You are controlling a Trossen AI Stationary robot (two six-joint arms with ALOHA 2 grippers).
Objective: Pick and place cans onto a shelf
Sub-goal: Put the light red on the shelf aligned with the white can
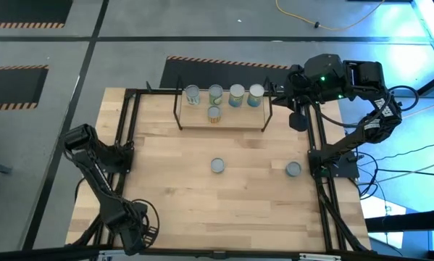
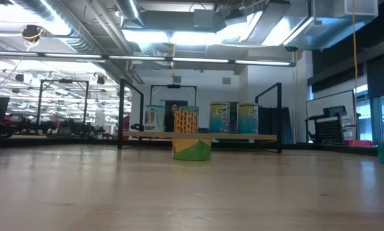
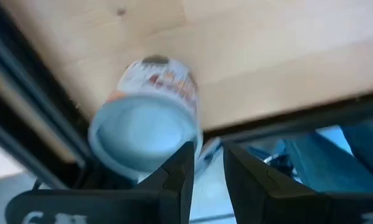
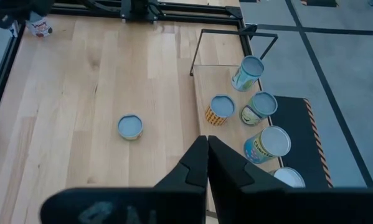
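Observation:
The shelf [image 1: 224,119] stands at the table's far middle with several cans on its board: a back row [image 1: 236,94] and one orange-sided can [image 1: 214,114] in front. Two cans stand on the table, one at the middle [image 1: 217,166] and one toward the right [image 1: 293,169]. Another can [image 3: 146,121], white and orange, stands at the table's left edge, and the right wrist view also shows it [image 4: 40,27]. My left gripper [image 3: 208,148] is open by a narrow gap, with this can beside one finger. My right gripper [image 4: 207,142] is shut and empty, high above the shelf's right end. My left gripper has one finger [image 3: 183,168] right beside the rim of the white and orange can [image 3: 189,140]. I cannot tell whether it touches. The can stands upright on the table and is not between the fingers.
Black rails [image 1: 322,145] run along the table's edges, and one passes close by the left can [image 3: 43,124]. The shelf's black wire loops [image 4: 233,37] stand up at its ends. Bare wood lies between the two loose cans and the near edge.

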